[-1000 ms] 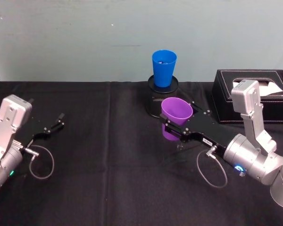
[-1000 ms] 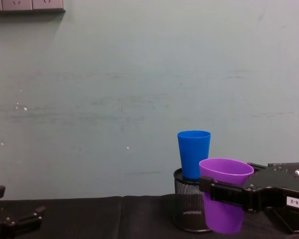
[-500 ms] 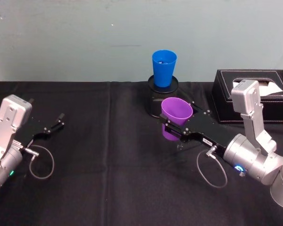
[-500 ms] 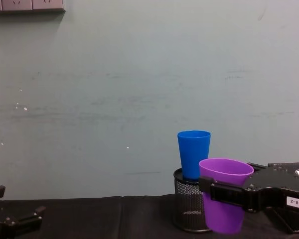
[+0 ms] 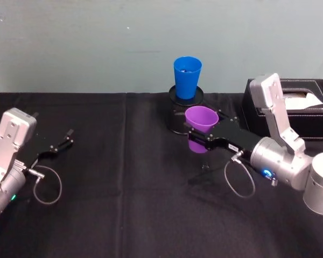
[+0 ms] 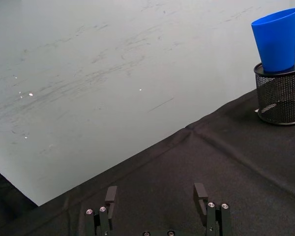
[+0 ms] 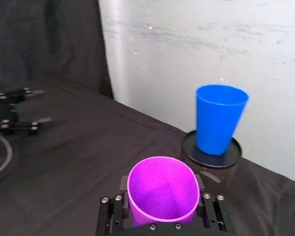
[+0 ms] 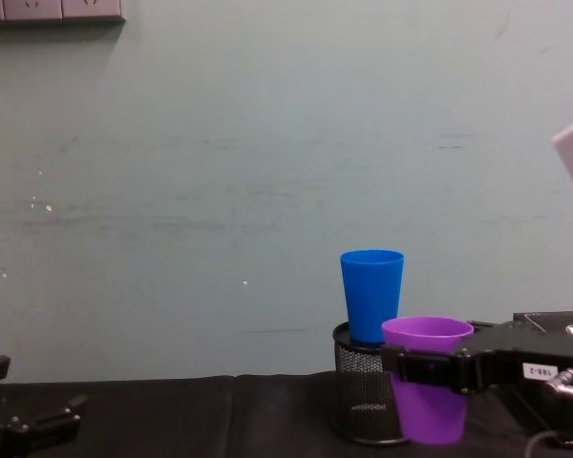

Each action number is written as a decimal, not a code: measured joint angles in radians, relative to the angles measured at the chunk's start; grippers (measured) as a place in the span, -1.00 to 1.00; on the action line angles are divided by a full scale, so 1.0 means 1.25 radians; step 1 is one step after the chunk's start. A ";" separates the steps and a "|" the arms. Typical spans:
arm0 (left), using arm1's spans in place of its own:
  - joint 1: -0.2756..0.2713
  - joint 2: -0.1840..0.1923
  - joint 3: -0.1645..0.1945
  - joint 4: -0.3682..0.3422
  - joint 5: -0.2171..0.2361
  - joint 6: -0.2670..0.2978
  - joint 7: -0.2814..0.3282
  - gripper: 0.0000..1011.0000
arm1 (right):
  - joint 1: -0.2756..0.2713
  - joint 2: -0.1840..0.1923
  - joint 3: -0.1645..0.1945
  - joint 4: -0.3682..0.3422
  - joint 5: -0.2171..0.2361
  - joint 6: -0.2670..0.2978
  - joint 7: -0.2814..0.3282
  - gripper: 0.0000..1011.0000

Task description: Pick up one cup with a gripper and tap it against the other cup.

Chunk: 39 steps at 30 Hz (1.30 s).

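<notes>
Clenched in the right gripper just under its rim: purple cup, near blue cup atop mesh holder, holder partly hidden behind it. Left gripper released, parked far left.

You have a purple cup of smooth plastic with a slight gloss; the blue cup looks to be the same smooth plastic, with a soft sheen; the pen holder is black wire mesh, metal by the look, with a solid matt rim; your surface wears matt black cloth, creased in places; the right gripper has matt black jaws with small bright screw heads; its arm is smooth silver metal; the tissue box looks like black leather with pale stitching; the wall is matt paint, scuffed.
</notes>
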 joint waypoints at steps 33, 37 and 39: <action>0.000 0.000 0.000 0.000 0.000 0.000 0.000 0.98 | 0.181 -0.105 -0.005 0.224 -0.003 0.003 -0.006 0.45; 0.000 0.000 0.000 0.000 0.000 0.000 0.000 0.98 | 0.194 -0.111 -0.006 0.241 -0.001 0.002 -0.001 0.45; 0.000 0.000 0.000 0.000 0.000 0.000 0.000 0.98 | 0.200 -0.114 -0.006 0.251 0.001 0.002 0.001 0.45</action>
